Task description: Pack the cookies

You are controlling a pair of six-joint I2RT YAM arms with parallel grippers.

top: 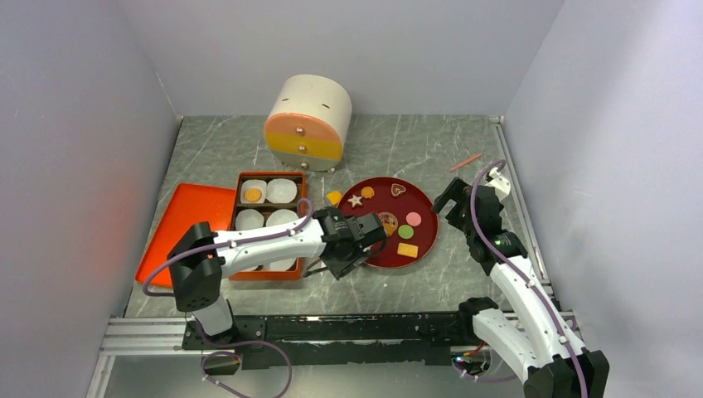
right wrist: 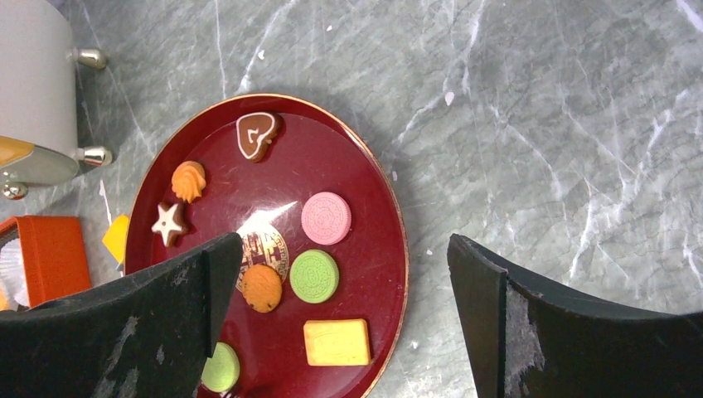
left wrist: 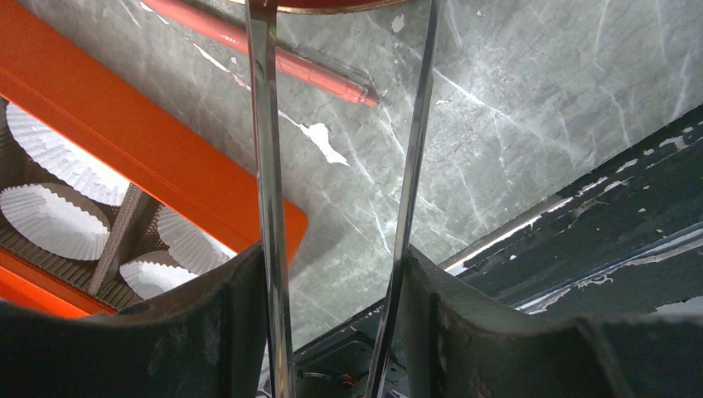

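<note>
- Grey marbled table (top: 414, 149), plain pale walls (top: 83, 124) around.
- Red plate (right wrist: 373, 249) mid-table with most cookies (top: 405, 232); orange box (top: 269, 174) of paper liners (top: 282, 191), one orange piece inside.
- Left tool (top: 369, 234) clamped on metal tweezers (left wrist: 267, 166) at plate's edge; right tool (top: 452, 197) spread wide.
- Tweezer tips cut off in left wrist view.

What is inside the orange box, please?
White paper liners, the far-left one holding an orange cookie. The left arm crosses the near compartments, hiding part of them.
</note>
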